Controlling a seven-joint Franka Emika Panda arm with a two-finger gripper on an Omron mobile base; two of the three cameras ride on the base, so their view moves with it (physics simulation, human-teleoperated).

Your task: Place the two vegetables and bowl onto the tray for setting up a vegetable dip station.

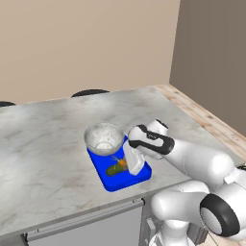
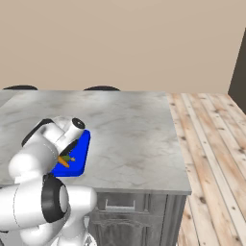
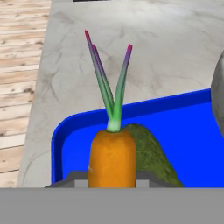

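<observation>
We saw the gripper (image 1: 126,163) low over the tray (image 1: 139,177), closed on the carrot (image 3: 112,157); in the hand view the orange body sat between the two finger tips, green top pointing away. The cucumber (image 3: 151,155) lay on the tray already, touching or just beside the carrot, right behind it from the hand camera. The bowl (image 1: 104,139) sat at the tray's far end in the left base view, over its rim; we could not tell whether it rested fully on the tray. The tray itself sat near the front edge of the counter (image 1: 43,144).

Handling, as we judged it: the carrot looked stiff, light and smooth, likely to roll once let go, so a grip across the thick middle made sense and the leafy top was no place to hold. The cucumber seemed similar, rounded and prone to rolling, though the low tray rim should catch both. The bowl looked heavier and rigid, best taken by its thin rim.

The counter was pale grey marble, flat and probably slick. Beyond it we noted a beige wall (image 2: 120,43), and a wood plank floor (image 2: 211,144) along the counter's right side.
</observation>
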